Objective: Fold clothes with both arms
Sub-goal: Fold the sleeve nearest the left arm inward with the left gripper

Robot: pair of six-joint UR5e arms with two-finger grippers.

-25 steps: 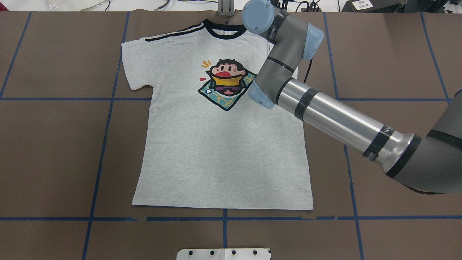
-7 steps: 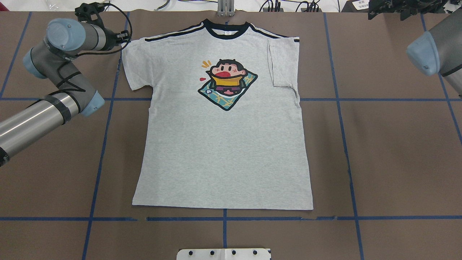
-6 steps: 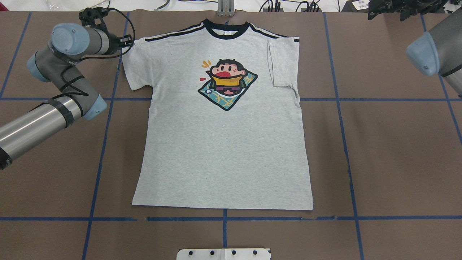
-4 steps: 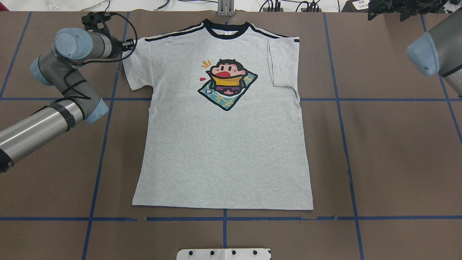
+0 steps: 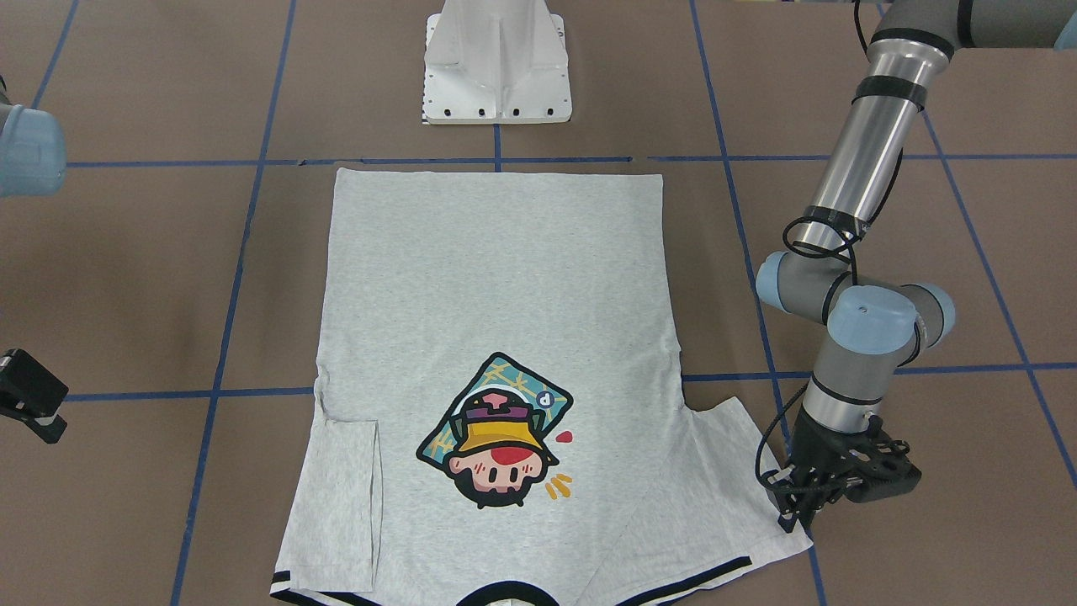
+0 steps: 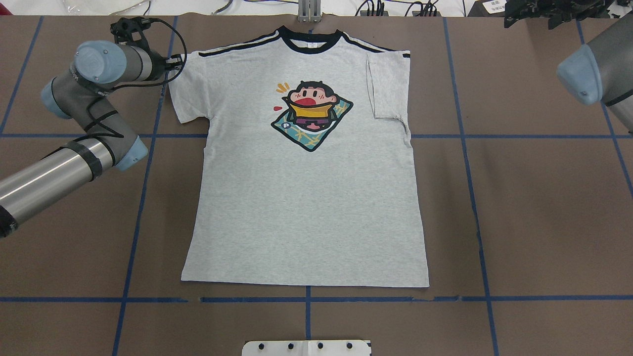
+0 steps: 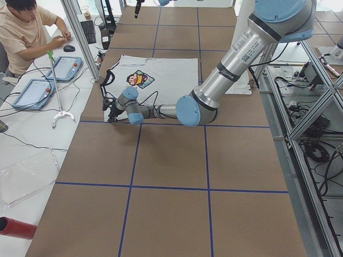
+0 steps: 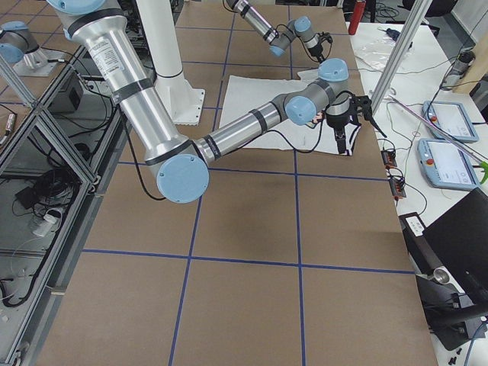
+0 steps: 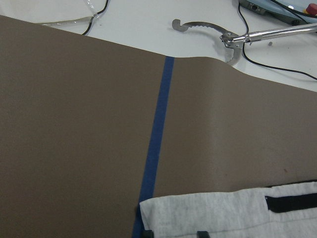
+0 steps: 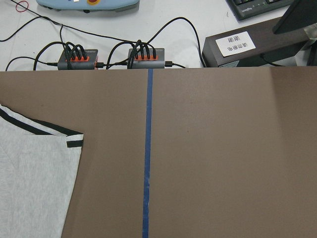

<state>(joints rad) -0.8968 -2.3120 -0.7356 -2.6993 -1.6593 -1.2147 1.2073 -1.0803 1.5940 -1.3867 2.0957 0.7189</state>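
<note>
The grey T-shirt [image 6: 306,198] lies flat, print up, collar at the far edge; it also shows in the front view [image 5: 496,337]. Its sleeve on the right arm's side [image 6: 390,86] is folded in over the body. The other sleeve [image 6: 190,89] lies spread out. My left gripper [image 5: 791,520] is low at that sleeve's outer cuff corner. In the left wrist view the left gripper [image 9: 173,233] is closing, both fingertips [image 9: 147,233] over the cuff edge [image 9: 223,213]. My right arm [image 6: 593,74] is pulled back beside the table's far right. Its gripper [image 6: 549,12] is open.
Brown table cover with blue tape lines [image 6: 143,173]. The white pedestal base [image 5: 496,67] stands at the robot's side. Cables, hubs [image 10: 148,57] and metal tongs [image 9: 218,34] lie beyond the far edge. An operator [image 7: 27,32] sits there.
The right arm has left the shirt, with its sleeve folded in. The left arm has come in and moved right to the other sleeve's cuff.
</note>
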